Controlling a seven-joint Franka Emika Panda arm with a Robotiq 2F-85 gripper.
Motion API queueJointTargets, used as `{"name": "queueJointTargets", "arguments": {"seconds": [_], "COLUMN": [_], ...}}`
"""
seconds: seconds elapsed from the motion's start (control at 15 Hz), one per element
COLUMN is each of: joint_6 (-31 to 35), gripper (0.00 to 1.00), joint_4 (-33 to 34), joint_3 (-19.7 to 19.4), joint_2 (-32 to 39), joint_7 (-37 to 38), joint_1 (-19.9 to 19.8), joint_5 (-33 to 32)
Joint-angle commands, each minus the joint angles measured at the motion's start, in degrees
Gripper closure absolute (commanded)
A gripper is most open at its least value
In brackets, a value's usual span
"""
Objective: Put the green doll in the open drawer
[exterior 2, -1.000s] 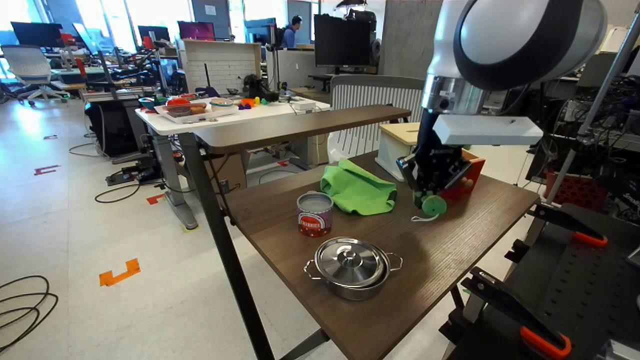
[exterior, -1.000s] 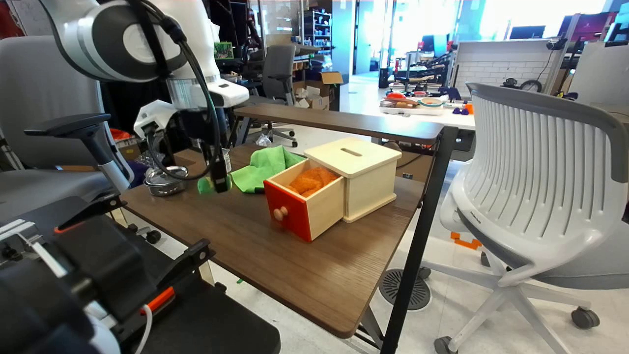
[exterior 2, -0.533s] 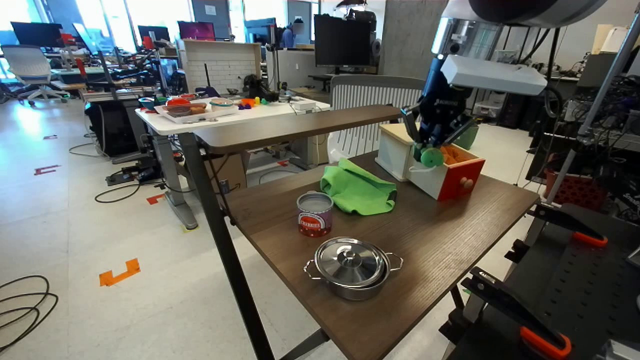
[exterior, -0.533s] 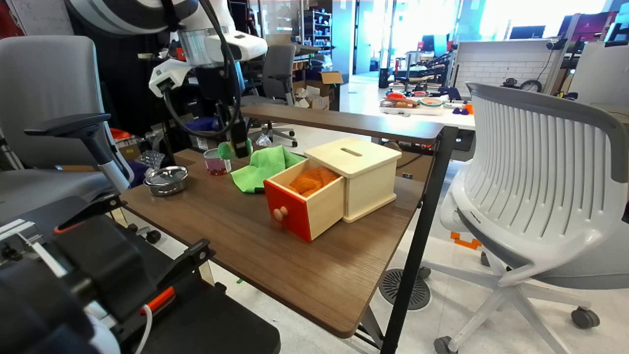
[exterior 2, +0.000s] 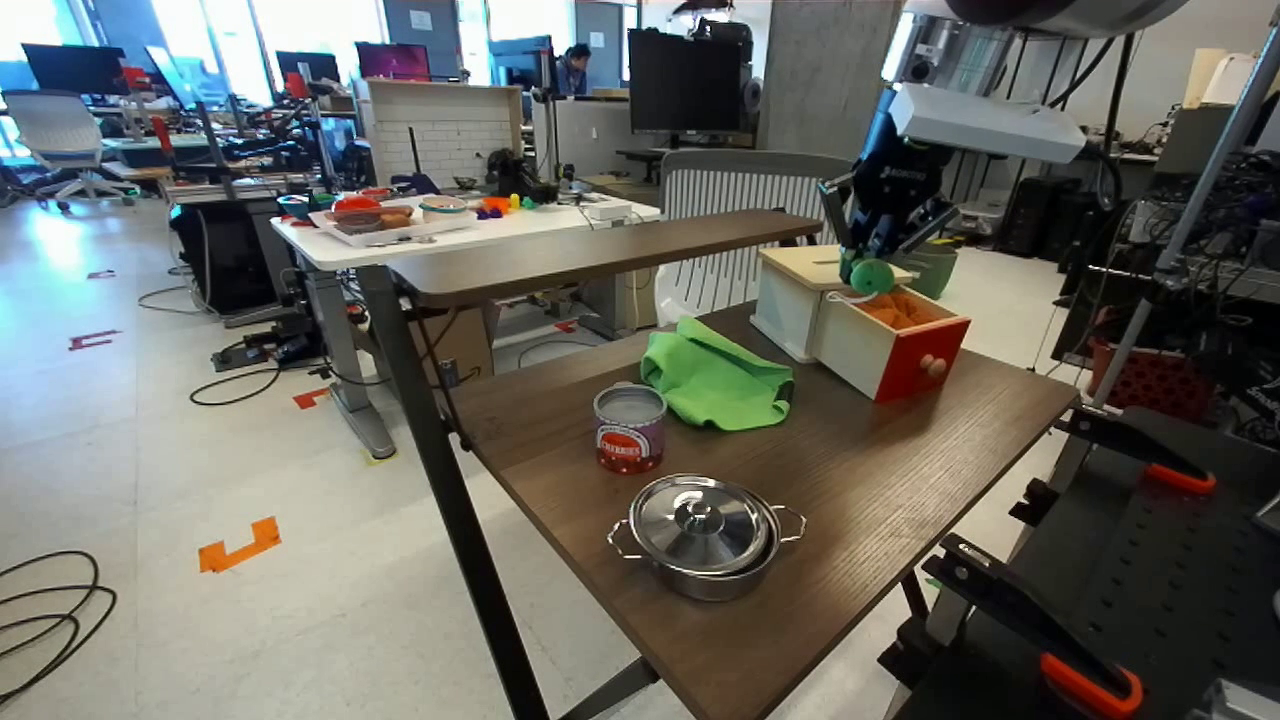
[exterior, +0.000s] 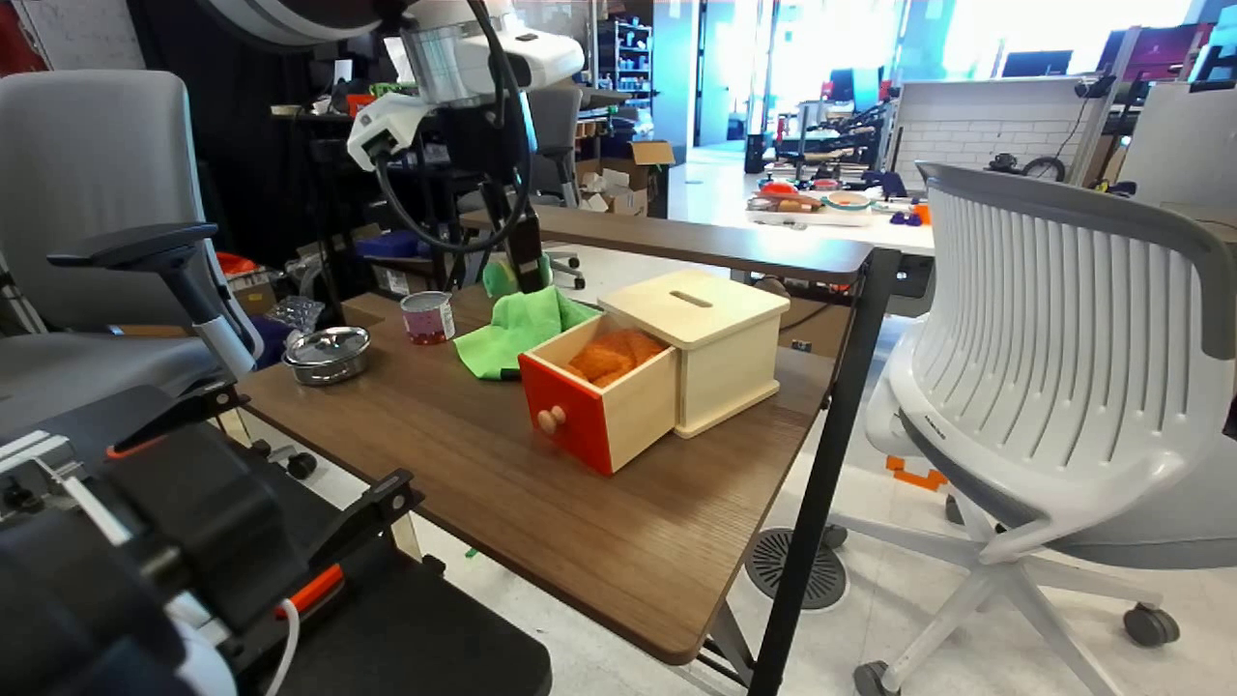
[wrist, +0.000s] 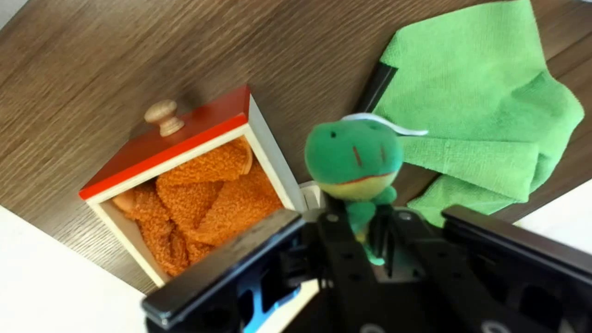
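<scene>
Green doll held by the gripper, outside the open drawer

The fingers are drawn in narrow around the doll's body, one to each side, while its round head and stitched mouth stick out and a white cord curves from behind it. The doll is in the air; the wrist view shows its head between the drawer and a lime-green cloth that lies crumpled on the table.

The drawer is pulled out of a pale wooden cabinet with a slot cut in its top. It has a red front, a round wooden knob and pale walls. Bunched inside is an orange cloth, folded over itself and taking up much of the floor space. The cabinet's own interior is hidden.

On the table, a can labelled CHERRIES stands upright near the lime-green cloth; whether it is capped I cannot tell. Near the table's edge, a two-handled steel pot has its lid on, so its contents are out of sight. Behind, on a white desk, a white tray holds red and brown items too small to name. In an exterior view, a green bin shows beyond the drawer.
</scene>
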Motion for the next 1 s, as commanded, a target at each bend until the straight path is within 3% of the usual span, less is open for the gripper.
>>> {"name": "queueJointTargets", "arguments": {"seconds": [0.0, 0.67, 0.93], "joint_6": [-1.28, -4.14, -1.96], "gripper": [0.96, 0.96, 0.96], "joint_4": [1.34, 1.89, 2.29], "joint_3": [-0.58, -3.65, -4.48], "joint_2": [-0.18, 1.71, 4.36], "joint_7": [-1.53, -5.51, -4.67], "joint_1": [-1.43, -4.74, -4.56], "joint_5": [0.44, -1.37, -1.25]}}
